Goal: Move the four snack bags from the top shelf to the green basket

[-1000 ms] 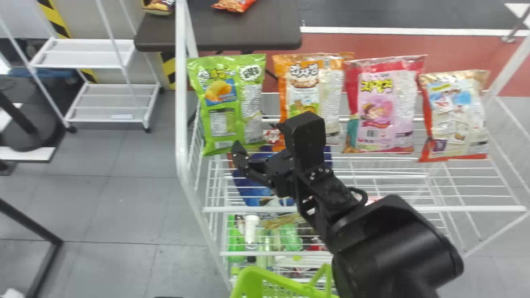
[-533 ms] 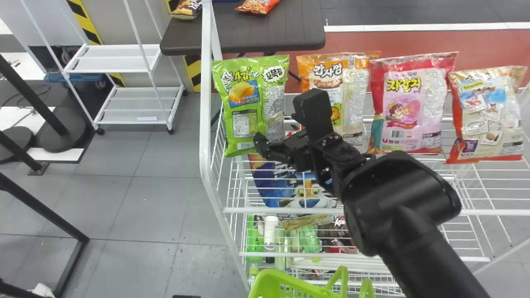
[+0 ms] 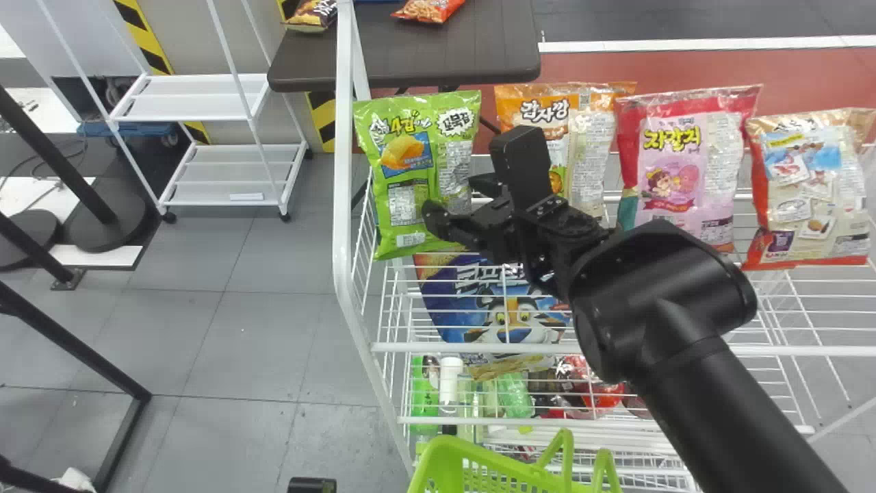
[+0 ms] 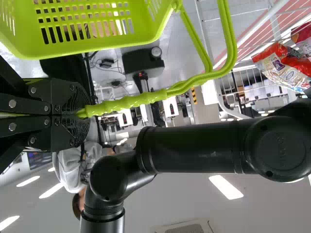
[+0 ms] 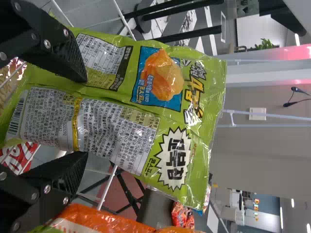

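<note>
While the left gripper (image 4: 80,114) is closed on the handle of the green basket (image 3: 445,460), the right gripper (image 3: 454,197) is at the green snack bag (image 3: 410,161), its two fingers spread apart; that bag stands on the top shelf (image 3: 410,347) in a row with the orange bag (image 3: 594,140), the pink bag (image 3: 667,161) and the red-and-cream bag (image 3: 807,188), and whether the fingers touch it I cannot tell
</note>
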### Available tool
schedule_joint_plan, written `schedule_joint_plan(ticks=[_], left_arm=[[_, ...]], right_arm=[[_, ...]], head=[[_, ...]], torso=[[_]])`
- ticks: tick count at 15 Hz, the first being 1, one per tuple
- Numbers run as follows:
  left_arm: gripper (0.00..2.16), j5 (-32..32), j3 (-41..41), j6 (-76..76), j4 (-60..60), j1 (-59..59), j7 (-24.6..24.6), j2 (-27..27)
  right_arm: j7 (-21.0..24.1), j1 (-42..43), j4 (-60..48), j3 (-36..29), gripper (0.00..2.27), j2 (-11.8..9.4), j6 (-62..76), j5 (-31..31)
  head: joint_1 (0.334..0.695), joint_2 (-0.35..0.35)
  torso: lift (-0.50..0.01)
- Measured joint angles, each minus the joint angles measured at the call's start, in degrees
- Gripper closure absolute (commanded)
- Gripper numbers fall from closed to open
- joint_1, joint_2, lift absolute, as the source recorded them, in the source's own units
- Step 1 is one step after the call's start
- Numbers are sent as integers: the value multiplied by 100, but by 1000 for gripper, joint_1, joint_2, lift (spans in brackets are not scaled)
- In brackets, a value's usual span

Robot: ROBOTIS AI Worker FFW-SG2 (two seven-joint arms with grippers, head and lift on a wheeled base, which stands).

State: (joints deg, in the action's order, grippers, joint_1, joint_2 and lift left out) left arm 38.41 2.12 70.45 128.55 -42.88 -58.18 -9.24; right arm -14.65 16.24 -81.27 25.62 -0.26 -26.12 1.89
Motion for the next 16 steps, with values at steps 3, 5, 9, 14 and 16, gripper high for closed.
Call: schedule_joint_plan(ticks=[3, 5, 9, 14, 16], left_arm=[[1133, 5, 6, 0, -5, 23, 18, 2], [1133, 8, 21, 10, 8, 32, 38, 5], [1133, 9, 104, 17, 55, 34, 91, 39], [1133, -3, 172, 3, 74, 34, 96, 142], [1133, -9, 204, -5, 79, 34, 91, 186]], right_arm=[[-215, 36, -79, 25, 2044, 0, -361, -14], [-231, -126, -393, 90, 2044, 0, -543, -100], [-198, -775, -1449, 154, 2044, 0, -907, -280], [630, -2320, -3802, 129, 2044, -263, -1354, -608], [692, -3112, -4741, -330, 2040, -635, -1320, -488]], head=[[695, 106], [695, 116], [695, 153], [695, 115], [695, 39]], torso=[[0], [0], [0], [0], [0]])
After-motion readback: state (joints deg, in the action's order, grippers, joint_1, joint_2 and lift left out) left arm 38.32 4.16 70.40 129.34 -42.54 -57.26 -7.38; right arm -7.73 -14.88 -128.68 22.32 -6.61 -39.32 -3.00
